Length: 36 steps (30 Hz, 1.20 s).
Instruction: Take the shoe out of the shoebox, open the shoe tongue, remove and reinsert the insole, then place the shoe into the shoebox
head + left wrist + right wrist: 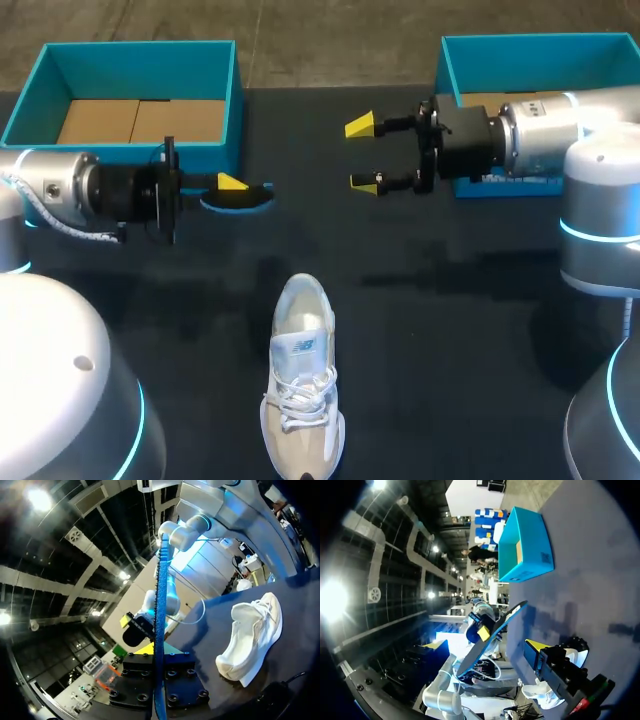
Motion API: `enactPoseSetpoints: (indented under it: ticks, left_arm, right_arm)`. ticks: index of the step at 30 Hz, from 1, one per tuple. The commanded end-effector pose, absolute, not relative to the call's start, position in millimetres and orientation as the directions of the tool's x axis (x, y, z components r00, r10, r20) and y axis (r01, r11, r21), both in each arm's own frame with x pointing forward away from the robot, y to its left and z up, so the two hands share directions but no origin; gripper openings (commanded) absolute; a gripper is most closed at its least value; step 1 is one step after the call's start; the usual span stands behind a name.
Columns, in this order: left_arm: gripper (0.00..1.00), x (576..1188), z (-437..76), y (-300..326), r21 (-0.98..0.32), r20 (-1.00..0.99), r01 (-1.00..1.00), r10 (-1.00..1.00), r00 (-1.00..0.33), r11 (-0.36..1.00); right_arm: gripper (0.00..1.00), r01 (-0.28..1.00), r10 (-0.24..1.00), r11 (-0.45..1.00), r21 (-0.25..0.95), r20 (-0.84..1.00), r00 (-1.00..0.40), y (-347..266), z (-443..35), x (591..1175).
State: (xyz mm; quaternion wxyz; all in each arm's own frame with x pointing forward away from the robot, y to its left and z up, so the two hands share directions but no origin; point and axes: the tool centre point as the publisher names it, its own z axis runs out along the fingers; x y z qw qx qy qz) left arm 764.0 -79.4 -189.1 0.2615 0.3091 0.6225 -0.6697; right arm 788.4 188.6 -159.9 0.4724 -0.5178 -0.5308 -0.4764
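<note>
A white sneaker [300, 385] lies on the black table near the front edge, heel away from me. My left gripper [234, 186] hovers left of centre, shut on a dark blue insole [240, 199]. In the left wrist view the insole [161, 605] shows edge-on, clamped between the fingers of the left gripper [159, 654], with the sneaker [252, 637] off to one side. My right gripper [364, 153] faces it from the right, open and empty. From the right wrist, the insole [492, 637] hangs ahead between the spread fingers of the right gripper [485, 646].
A teal shoebox [225, 95] stands open at the back left, close behind the left gripper. A second teal shoebox [450, 60] sits at the back right, behind my right arm. In the right wrist view the left shoebox [525, 545] lies beyond the insole.
</note>
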Motion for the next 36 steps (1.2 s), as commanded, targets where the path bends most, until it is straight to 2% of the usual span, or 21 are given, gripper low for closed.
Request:
enactPoseSetpoints:
  ticks: [1,4,11,19,30,36]
  left_arm:
    - [0.0,767,-191,-79,-0.671,-0.741,0.735,0.038,-0.671,-0.095]
    - [0.0,767,-190,-79,-0.734,-0.68,0.675,0.099,-0.727,-0.081]
    - [0.0,764,-180,-65,-0.923,-0.385,0.383,0.189,-0.903,-0.048]
    - [0.0,756,-175,-59,-0.994,-0.107,0.103,0.23,-0.967,-0.027]
    - [0.0,751,-186,-70,-0.952,0.303,-0.307,0.222,-0.927,0.018]
    - [0.0,756,-179,-80,-0.824,0.558,-0.562,0.271,-0.784,0.07]
  right_arm:
    - [1.0,1.0,0.1,0.007,0.016,0.995,-0.017,189,-160,787]
    - [1.0,1.0,0.1,0.007,0.016,0.995,-0.017,189,-160,787]
    - [1.0,1.0,0.1,0.007,0.016,0.995,-0.017,189,-160,787]
    - [1.0,1.0,0.1,0.007,0.016,0.995,-0.017,189,-160,787]
    - [1.0,1.0,0.1,0.007,0.016,0.995,-0.017,189,-160,787]
    - [1.0,1.0,0.1,0.007,0.016,0.995,-0.017,189,-160,787]
